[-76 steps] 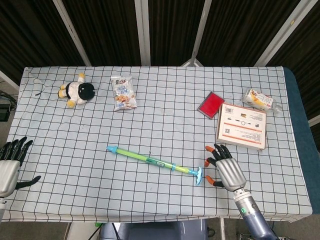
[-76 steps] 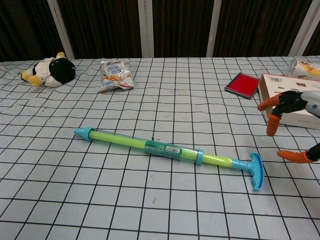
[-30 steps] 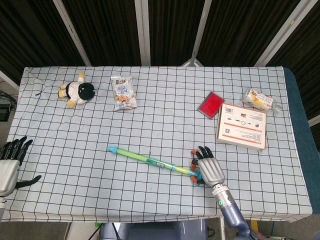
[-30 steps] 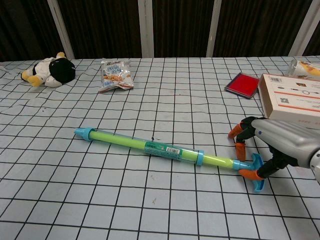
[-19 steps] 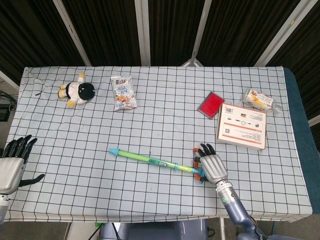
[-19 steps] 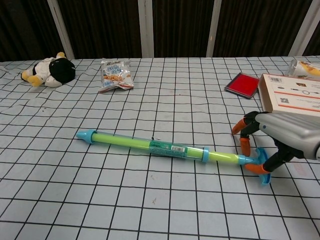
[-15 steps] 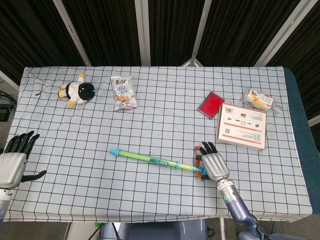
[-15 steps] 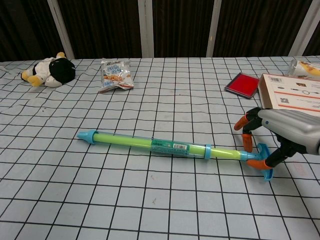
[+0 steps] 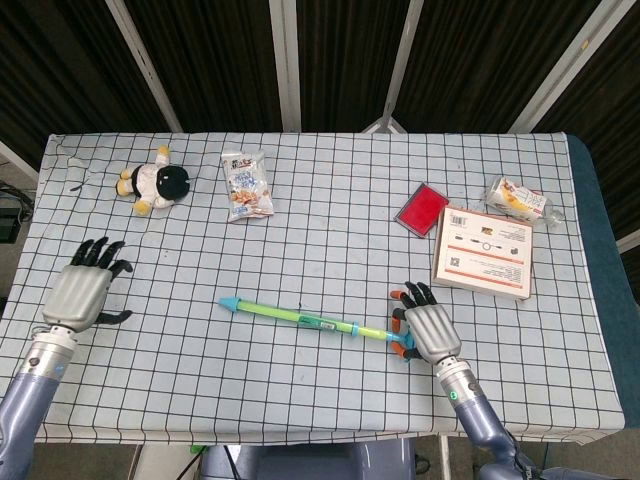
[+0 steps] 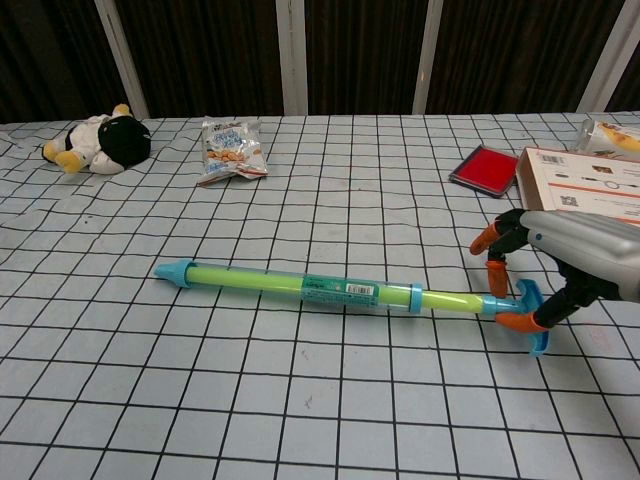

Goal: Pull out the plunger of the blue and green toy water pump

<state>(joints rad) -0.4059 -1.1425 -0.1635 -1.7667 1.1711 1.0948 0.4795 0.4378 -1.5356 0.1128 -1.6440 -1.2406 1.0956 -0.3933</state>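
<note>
On the desk (image 9: 300, 400), the blue and green toy water pump (image 10: 300, 286) lies near the front edge, its T-handle (image 10: 530, 318) grasped by my right robot hand (image 10: 560, 268). My left robot hand (image 9: 82, 293) hovers released, fingers spread, well apart at the left.

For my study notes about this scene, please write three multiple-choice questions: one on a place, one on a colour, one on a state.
1. Where does the plush toy lie?
A. far left of the table
B. on the cardboard box
C. beside the pump's handle

2. What colour is the flat pad next to the cardboard box?
A. yellow
B. red
C. black

3. What is the right hand doing?
A. resting on the snack bag
B. hanging apart from everything
C. gripping the water pump by its T-handle

Answers: 1 A, it lies near the far left corner. 2 B, plainly red. 3 C, the fingers curl around the handle.
</note>
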